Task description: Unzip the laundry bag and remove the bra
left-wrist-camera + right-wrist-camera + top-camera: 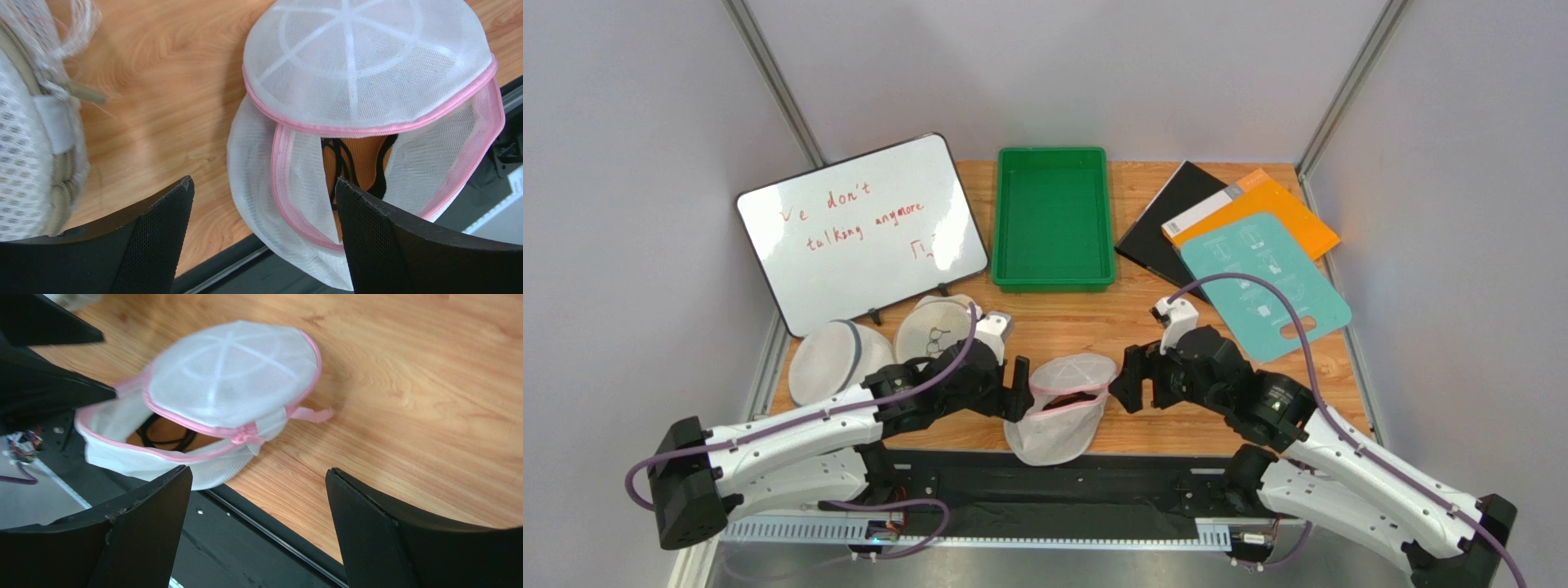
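The laundry bag (pixel 1063 404), white mesh with pink trim, lies at the table's near edge between my two grippers, partly overhanging it. Its zipper stands open and the domed lid is lifted apart from the lower half. Inside the gap the bra (pixel 362 160) shows as tan fabric with thin black straps; it also shows in the right wrist view (pixel 162 432). My left gripper (pixel 1017 380) is open and empty just left of the bag (pixel 368 67). My right gripper (pixel 1127 377) is open and empty just right of the bag (pixel 227 373), near its pink zipper pull (pixel 245 436).
Two white mesh bags (pixel 836 358) (pixel 934 325) lie left of my left arm. A whiteboard (pixel 860 230) leans at the back left, a green tray (pixel 1053 218) sits at the back middle, and coloured folders (pixel 1253 251) lie at the back right. A black rail (pixel 1063 484) runs along the near edge.
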`<action>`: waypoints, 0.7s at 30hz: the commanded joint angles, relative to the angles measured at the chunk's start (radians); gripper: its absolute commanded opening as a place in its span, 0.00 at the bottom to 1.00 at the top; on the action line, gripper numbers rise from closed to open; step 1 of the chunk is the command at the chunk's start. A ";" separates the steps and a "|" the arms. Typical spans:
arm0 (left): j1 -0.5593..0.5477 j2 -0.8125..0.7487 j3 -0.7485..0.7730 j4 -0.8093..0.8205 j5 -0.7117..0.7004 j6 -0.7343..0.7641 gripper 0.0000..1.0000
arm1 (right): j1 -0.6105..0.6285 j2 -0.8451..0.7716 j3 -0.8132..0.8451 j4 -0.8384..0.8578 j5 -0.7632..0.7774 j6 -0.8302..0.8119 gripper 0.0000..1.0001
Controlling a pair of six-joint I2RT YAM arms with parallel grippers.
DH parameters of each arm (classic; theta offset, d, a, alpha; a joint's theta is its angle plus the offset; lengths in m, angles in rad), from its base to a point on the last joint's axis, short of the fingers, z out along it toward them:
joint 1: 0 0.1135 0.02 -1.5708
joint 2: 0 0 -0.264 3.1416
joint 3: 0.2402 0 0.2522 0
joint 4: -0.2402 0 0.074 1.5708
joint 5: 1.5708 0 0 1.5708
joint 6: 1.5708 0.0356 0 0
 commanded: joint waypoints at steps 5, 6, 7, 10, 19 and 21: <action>0.000 -0.005 -0.048 0.137 0.101 -0.110 0.84 | 0.027 0.101 0.123 0.082 0.002 -0.061 0.86; 0.000 0.005 -0.048 0.138 0.108 -0.110 0.82 | 0.034 0.110 0.140 0.100 -0.014 -0.069 0.86; -0.001 0.017 -0.050 0.138 0.133 -0.112 0.81 | 0.041 0.121 0.152 0.110 -0.021 -0.078 0.86; 0.000 0.045 -0.064 0.156 0.182 -0.116 0.70 | 0.063 0.196 0.204 0.128 -0.045 -0.120 0.86; 0.000 0.013 -0.124 0.194 0.193 -0.154 0.28 | 0.208 0.383 0.254 0.214 -0.047 -0.201 0.86; 0.000 -0.007 -0.130 0.190 0.191 -0.156 0.16 | 0.236 0.414 0.258 0.226 -0.047 -0.218 0.86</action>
